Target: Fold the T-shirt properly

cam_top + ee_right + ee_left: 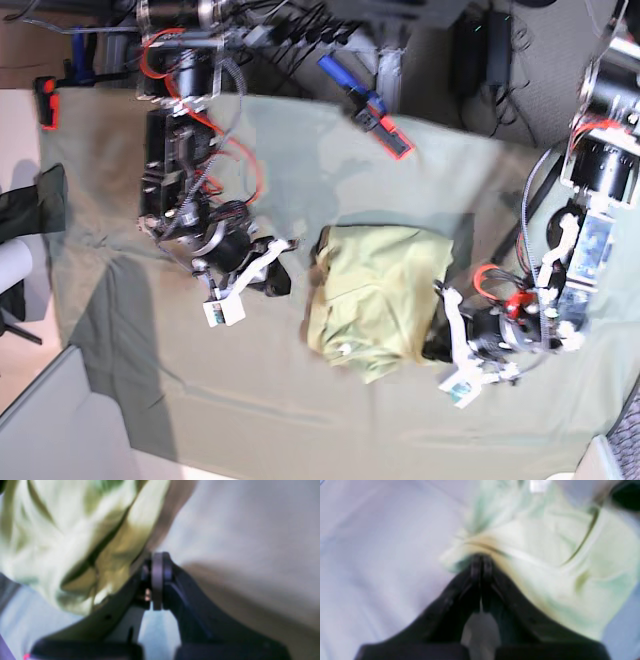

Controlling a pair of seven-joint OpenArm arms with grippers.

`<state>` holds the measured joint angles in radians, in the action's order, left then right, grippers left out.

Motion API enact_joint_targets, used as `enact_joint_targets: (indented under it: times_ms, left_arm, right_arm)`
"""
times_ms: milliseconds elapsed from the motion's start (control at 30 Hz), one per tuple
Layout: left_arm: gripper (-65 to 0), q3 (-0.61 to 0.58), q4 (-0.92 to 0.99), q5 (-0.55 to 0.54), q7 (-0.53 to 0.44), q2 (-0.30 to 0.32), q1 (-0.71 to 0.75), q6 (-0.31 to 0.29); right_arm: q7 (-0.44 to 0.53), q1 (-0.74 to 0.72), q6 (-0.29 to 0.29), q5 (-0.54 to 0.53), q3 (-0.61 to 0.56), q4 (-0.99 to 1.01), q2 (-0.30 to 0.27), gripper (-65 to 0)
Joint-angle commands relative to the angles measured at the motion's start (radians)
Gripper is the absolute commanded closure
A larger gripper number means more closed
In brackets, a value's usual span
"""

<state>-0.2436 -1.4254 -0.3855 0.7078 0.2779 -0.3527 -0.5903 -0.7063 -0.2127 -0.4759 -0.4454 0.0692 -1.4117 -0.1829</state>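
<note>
The pale yellow-green T-shirt (375, 295) lies partly folded and bunched in the middle of the table cloth (300, 160). My left gripper (438, 338) is at the shirt's right edge. In the blurred left wrist view its jaws (481, 558) are shut, and the shirt (557, 555) puckers toward the tips. My right gripper (290, 270) is just off the shirt's left edge with a small gap. In the right wrist view its jaws (156, 557) are pressed together, with the shirt (62, 537) close on their left.
A blue and red hand tool (380, 125) lies on the cloth at the back. Cables and arm bases crowd the back edge. A black object (25, 210) sits past the cloth's left edge. The cloth's front edge runs near the frame's bottom.
</note>
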Motion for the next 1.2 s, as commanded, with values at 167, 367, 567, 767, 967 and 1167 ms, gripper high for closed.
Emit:
enact_joint_targets:
  times_ms: [167, 367, 567, 767, 967, 1167]
  left_arm:
    - [0.0, 0.167, -0.079, -0.246, 0.104, 0.034, -0.004, -0.058]
    - [0.0, 0.323, -0.144, -0.333, 0.207, 0.064, 0.126, -0.103]
    - [0.0, 0.529, -0.338, -0.359, 0.221, 0.141, 0.356, -0.103]
    - [0.0, 0.69, -0.449, -0.359, 0.22, 0.171, 0.603, -0.103]
    - [0.0, 0.841, -0.52, -0.367, 0.225, 0.154, 0.826, -0.103]
    - [0.0, 0.932, -0.569, -0.376, 0.225, 0.096, 1.045, -0.103]
  right_arm:
    - [-0.055, -0.022, -0.018, -0.074, 0.069, -0.082, -0.101, 0.0]
    - [-0.084, 0.048, -0.018, -0.159, 0.087, -0.143, -0.21, 0.0]
    - [-0.106, 0.201, -0.018, -0.188, 0.093, -0.248, -0.293, 0.0]
    - [-0.106, 0.375, -0.018, -0.187, 0.095, -0.302, -0.351, 0.0]
    - [-0.111, 0.534, -0.018, -0.191, 0.171, -0.387, -0.365, 0.0]
    - [-0.111, 0.708, -0.018, -0.231, 0.206, -0.411, -0.365, 0.0]
